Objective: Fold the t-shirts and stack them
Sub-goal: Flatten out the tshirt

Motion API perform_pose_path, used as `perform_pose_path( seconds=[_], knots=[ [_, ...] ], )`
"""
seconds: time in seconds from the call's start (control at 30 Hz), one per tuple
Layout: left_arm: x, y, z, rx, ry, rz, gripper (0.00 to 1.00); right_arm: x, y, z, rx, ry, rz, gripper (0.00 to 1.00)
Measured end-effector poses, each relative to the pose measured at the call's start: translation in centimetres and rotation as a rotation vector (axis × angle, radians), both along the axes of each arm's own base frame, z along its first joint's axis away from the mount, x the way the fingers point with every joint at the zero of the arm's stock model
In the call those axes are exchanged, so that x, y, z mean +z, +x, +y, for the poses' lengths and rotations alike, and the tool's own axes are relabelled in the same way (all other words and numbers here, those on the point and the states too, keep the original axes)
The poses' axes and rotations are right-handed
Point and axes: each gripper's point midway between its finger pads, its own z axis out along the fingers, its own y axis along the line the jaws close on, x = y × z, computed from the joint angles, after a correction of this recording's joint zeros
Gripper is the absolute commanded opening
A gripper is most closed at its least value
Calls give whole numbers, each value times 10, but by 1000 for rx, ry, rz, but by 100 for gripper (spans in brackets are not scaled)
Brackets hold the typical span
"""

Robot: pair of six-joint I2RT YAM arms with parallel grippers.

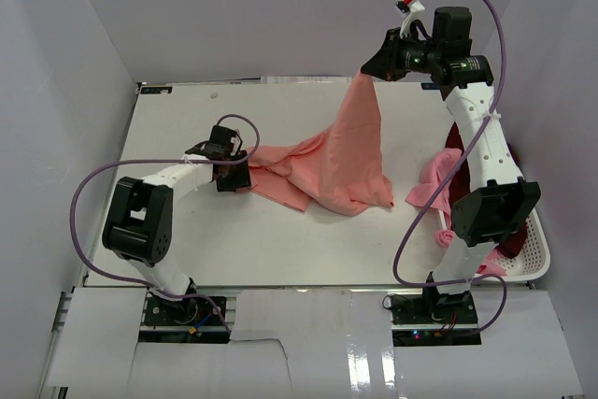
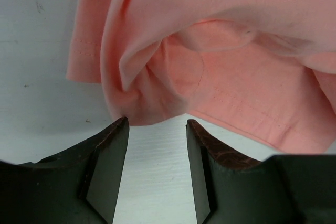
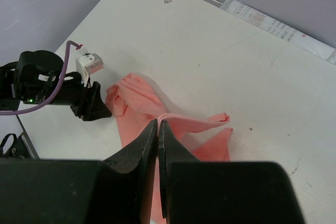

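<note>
The salmon-pink t-shirt (image 1: 336,161) sits near the middle of the white tabletop (image 1: 243,240), but only part of it lies flat. One corner is pulled up into a tall peak towards the far right, and the cloth hangs from there in a long fold down to a crumpled spread on the surface. The right end effector (image 3: 158,124) is raised above the far side of the tabletop, its jaws pinched together on that lifted corner, so the shirt's weight drapes from it.

The shirt's lower left part trails out flat and bunched towards the left arm. The left end effector (image 2: 156,125) is low over the tabletop just at that edge, its jaws parted at a middling width with bare white surface between them. A rumpled fold with a stitched hem lies right ahead of its fingertips; I cannot tell whether they touch it.

Off to the right, a lighter pink t-shirt (image 1: 430,184) spills over the side of a white slotted basket (image 1: 534,251), with a dark maroon t-shirt (image 1: 454,141) showing behind the right arm.
</note>
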Motion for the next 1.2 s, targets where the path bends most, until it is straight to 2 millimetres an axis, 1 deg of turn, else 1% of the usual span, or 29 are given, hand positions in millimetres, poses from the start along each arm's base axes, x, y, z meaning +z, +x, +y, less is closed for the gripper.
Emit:
perform_pose_path(
  seconds=[0.1,0.27,0.4,0.57,0.87,0.97,1.13,1.2],
  knots=[
    [-4,4,-3,0,2,7,58,0,0,0,0,0,2,8],
    [0,14,-7,1,14,-15,58,0,-1,0,4,2,2,8],
    [0,18,-7,5,26,-22,58,0,-1,1,6,3,3,8],
    [-12,16,-7,8,43,8,57,-1,-1,1,6,2,5,8],
    [-11,17,-6,20,46,6,57,-4,0,1,10,3,12,8],
    [-9,17,-6,23,42,1,55,-5,0,1,10,3,14,8],
    [-2,17,-6,27,34,-15,46,-5,0,1,11,3,14,8],
    [-1,17,-6,27,32,-20,45,-5,0,2,13,4,14,8]
  ],
)
